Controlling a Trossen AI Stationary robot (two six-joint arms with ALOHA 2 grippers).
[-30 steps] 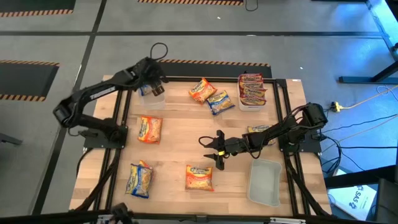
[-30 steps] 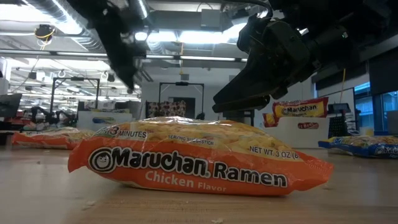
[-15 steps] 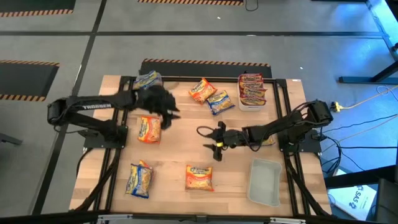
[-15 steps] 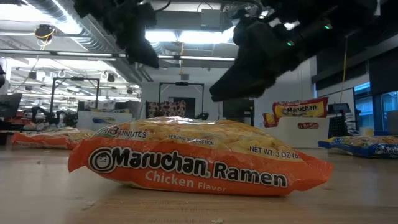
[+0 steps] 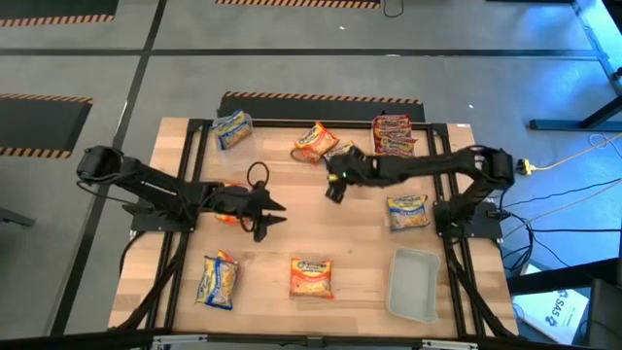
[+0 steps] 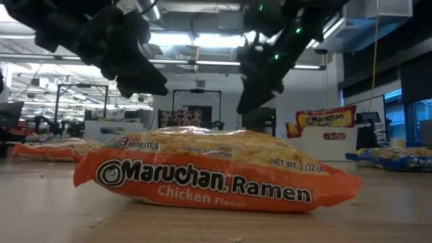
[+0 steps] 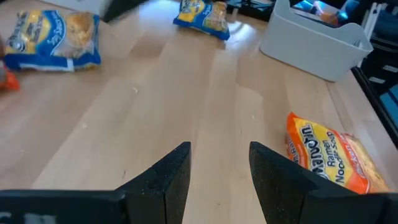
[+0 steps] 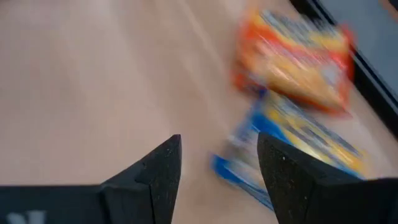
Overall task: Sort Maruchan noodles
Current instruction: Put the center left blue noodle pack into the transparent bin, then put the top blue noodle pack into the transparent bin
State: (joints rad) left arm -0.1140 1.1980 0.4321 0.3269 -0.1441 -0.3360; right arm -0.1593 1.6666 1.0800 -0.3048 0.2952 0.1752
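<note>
Maruchan noodles packets lie flat and spread over the wooden table (image 5: pixel 292 233). An orange packet (image 5: pixel 311 277) (image 6: pixel 216 169) lies near the front, beside a blue one (image 5: pixel 217 280). Another blue packet (image 5: pixel 230 126) lies at the far left, and one more (image 5: pixel 406 212) at the right. My left gripper (image 5: pixel 269 211) (image 7: pixel 219 180) hangs open over bare wood, its arm covering part of an orange packet (image 5: pixel 228 206). My right gripper (image 5: pixel 332 189) (image 8: pixel 219 180) hangs open above the table, right by an orange packet (image 5: pixel 313 139) (image 8: pixel 292 53) and a blue packet (image 5: pixel 342 154) (image 8: pixel 292 143).
A white tub (image 5: pixel 393 141) holding red packets stands at the far right. A clear tub (image 5: pixel 413 284) (image 7: pixel 317 37) stands at the near right. Black frame rails run along the table's edges. Bare wood lies in the middle between the two grippers.
My left gripper has swung from the far left corner toward the table's middle and near side, sinking and tipping toward level. My right gripper has risen and gone from the middle toward the far edge, up to the orange and blue packets there. No packet has moved.
</note>
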